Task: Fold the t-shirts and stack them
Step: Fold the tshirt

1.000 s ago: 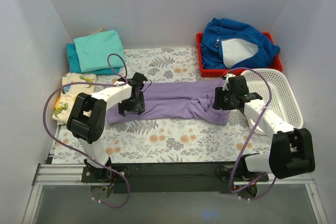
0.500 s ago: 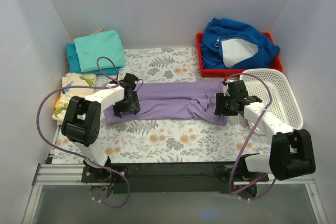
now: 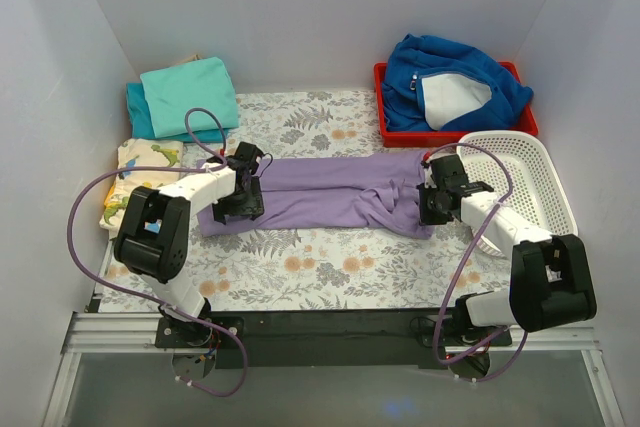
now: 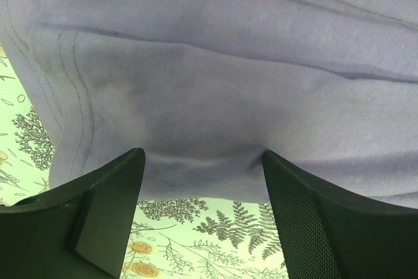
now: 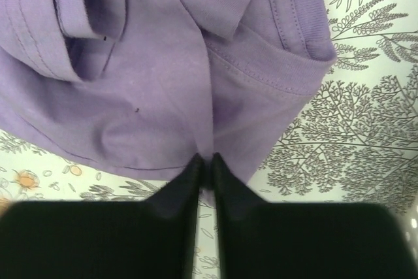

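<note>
The lavender t-shirt (image 3: 330, 192) lies as a long, narrow band across the middle of the table. My left gripper (image 3: 240, 209) is down at its left end, near the front hem. In the left wrist view that gripper (image 4: 202, 158) is open, its fingertips (image 4: 130, 161) touching the shirt (image 4: 215, 83) on either side of a small bulge of cloth. My right gripper (image 3: 430, 209) is at the shirt's right end. In the right wrist view it (image 5: 206, 158) is shut, pinching a fold of the shirt (image 5: 150, 96) near its hem. A folded turquoise t-shirt (image 3: 188, 95) lies on a darker teal one (image 3: 138, 112) at the back left.
A red bin (image 3: 381, 117) at the back right holds a royal-blue fleece jacket (image 3: 455, 82). A white basket (image 3: 530, 182) stands to the right of my right gripper. A dinosaur-print cloth (image 3: 140, 172) lies at the left edge. White walls enclose the floral tablecloth (image 3: 330, 257).
My right gripper has come down to the shirt's right end and shut on the cloth. My left gripper has stayed low at the shirt's left end, still open.
</note>
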